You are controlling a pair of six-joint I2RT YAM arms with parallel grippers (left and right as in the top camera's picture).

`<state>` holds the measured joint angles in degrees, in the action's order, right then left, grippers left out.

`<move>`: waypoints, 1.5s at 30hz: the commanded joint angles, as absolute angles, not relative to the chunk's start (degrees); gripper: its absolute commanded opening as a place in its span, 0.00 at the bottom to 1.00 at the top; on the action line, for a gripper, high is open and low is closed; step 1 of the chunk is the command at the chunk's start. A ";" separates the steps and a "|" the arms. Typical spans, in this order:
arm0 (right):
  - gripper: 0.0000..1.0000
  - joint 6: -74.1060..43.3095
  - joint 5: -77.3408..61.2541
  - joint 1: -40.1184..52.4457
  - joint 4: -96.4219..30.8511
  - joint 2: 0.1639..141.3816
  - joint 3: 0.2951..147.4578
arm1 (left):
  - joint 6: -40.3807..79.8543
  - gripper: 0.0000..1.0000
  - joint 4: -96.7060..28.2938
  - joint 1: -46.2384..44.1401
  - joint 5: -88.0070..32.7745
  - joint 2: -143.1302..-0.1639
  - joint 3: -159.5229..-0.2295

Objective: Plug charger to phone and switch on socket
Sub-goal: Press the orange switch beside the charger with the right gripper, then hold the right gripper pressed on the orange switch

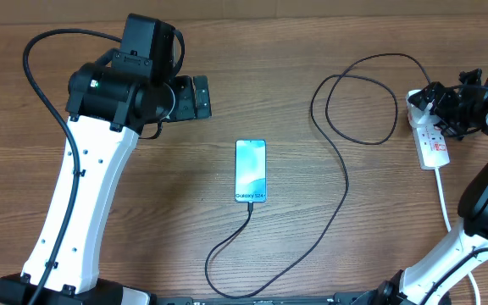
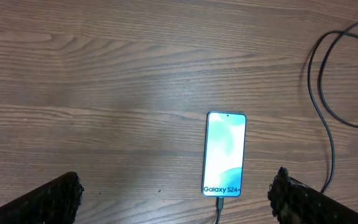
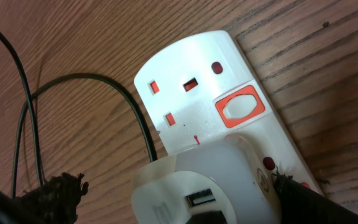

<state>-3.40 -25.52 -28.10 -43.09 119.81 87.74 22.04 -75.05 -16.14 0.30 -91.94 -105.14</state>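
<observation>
Right wrist view: the right gripper (image 3: 173, 186) hangs open and empty astride a white adapter (image 3: 229, 162) on the narrow white power strip (image 3: 185, 81). The thin black charger cable (image 1: 346, 180) seems already seated in the slim teal-screened phone (image 1: 250, 171), which lies mid-way across the wooden surface (image 1: 168, 220). The left gripper (image 2: 176, 182) is spread wide and holds nothing. What appears left is a press on the red-rimmed switch (image 3: 240, 107).

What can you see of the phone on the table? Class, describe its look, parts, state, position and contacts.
The phone is a slim rectangle with rounded corners, a dark frame and a lit blue-teal screen reading "Galaxy S24" near one end. It lies flat, screen up, near the middle of the wooden table. The black charger cable meets the end by the text, apparently plugged in. Nothing else touches it.
</observation>
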 commanded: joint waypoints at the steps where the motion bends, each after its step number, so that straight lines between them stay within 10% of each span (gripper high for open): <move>1: 0.98 -4.67 -28.40 -27.33 -43.57 120.14 85.58 | 20.97 1.00 -74.96 -16.51 1.04 -92.20 -105.58; 45: 1.00 1.98 -21.47 -26.96 -45.56 120.16 90.61 | 20.97 1.00 -74.96 -16.51 1.06 -92.20 -105.58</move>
<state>1.17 -22.61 -27.33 -45.34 119.81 89.27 22.06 -75.05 -16.14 0.27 -91.94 -105.14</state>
